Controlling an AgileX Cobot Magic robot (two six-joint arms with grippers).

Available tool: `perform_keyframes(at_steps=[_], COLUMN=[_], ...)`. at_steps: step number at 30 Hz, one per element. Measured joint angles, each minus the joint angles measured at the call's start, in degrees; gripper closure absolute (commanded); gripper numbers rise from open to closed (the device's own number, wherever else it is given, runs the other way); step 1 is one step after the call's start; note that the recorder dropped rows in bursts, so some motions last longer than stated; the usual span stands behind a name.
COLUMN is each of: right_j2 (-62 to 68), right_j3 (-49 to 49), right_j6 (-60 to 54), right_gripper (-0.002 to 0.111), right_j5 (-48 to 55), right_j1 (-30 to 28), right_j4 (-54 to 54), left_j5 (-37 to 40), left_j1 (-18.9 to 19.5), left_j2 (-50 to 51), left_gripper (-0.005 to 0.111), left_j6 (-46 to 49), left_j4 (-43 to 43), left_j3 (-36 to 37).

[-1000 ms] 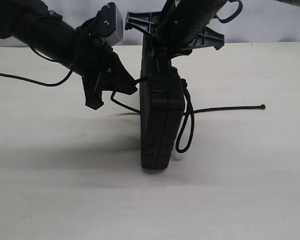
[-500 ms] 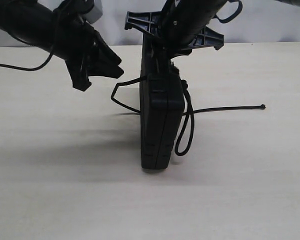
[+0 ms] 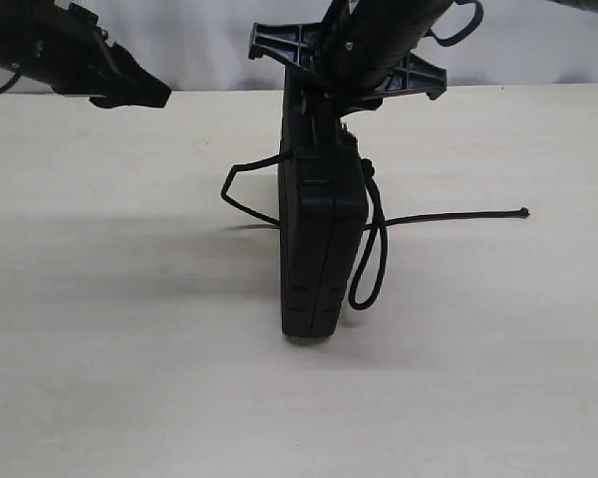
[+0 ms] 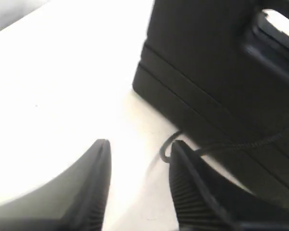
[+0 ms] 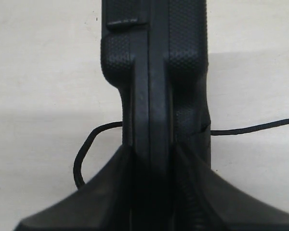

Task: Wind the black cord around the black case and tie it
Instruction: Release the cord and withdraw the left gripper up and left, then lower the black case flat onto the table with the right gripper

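- Standing on edge on the table [image 3: 130,378], the black case [image 3: 319,239] is kept upright, judged so that cord can be passed around it.
- Its upper edge is clamped by the right gripper [image 5: 151,151]; the left gripper [image 4: 140,143] is partly open, empty.
- The thin black cord [image 3: 458,216] is looped slackly about the case, its knotted tip trailed across the table.

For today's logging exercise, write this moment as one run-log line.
left gripper: open, empty | right gripper: shut on black case, upright | black cord: loose across case, untied
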Motion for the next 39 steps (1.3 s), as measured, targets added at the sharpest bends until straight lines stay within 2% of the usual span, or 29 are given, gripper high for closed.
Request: perform_keyframes(at_steps=[3,4,6,13,22,25,29,39], right_j2=[0.00,0.00,0.00,0.59,6.73,9.92,14.50,19.12], right_j3=[0.00,0.00,0.00,0.00,-1.35,-1.56,-0.60,0.03], right_j6=[0.00,0.00,0.00,0.00,0.89,0.76,0.54,-1.21], right_gripper=[0.104,0.104,0.104,0.104,0.104,0.104,0.104,0.104], right_j5=[0.00,0.00,0.00,-0.98,-12.75,-15.64,-13.66,-13.83], right_j1=[0.00,0.00,0.00,0.65,7.09,9.03,9.84,11.24], right_j4=[0.00,0.00,0.00,0.60,4.03,6.29,6.02,4.97], left_j5=[-0.46,-0.54,-0.28,-0.04,-2.30,-3.29,-3.95,-4.23], left_j1=[0.67,0.67,0.67,0.67,0.91,3.12,5.27,5.41], left_j2=[0.00,0.00,0.00,0.00,0.00,0.00,0.00,0.00], left_gripper=[0.084,0.096,0.107,0.107,0.107,0.107,0.107,0.107], left_j6=[-1.79,-2.06,-2.64,-4.20,-4.33,-4.86,-5.69,-5.81], left_j4=[-1.40,-1.54,-1.78,-1.78,0.06,0.06,-0.05,-0.05], left_j3=[0.00,0.00,0.00,0.00,0.00,0.00,0.00,0.00])
